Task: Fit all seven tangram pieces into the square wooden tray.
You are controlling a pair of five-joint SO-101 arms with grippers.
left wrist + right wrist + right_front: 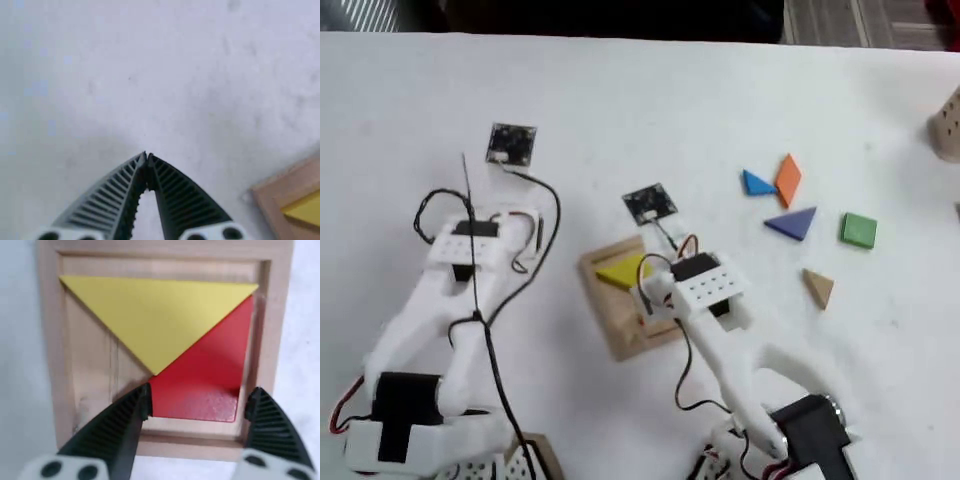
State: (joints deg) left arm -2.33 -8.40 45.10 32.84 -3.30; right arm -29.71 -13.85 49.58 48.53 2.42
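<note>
Hovering over tray [50,365], right tool [198,394] spread astride red triangle [216,369]; left tool [147,158] pinched.

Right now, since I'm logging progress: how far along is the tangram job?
Done: the yellow triangle and red triangle lie in the tray. In hand: nothing; the right tool hangs open over the red one, the left tool is shut above bare table. Left: five pieces outside: blue triangle, orange parallelogram, purple triangle, green square, tan triangle.
</note>
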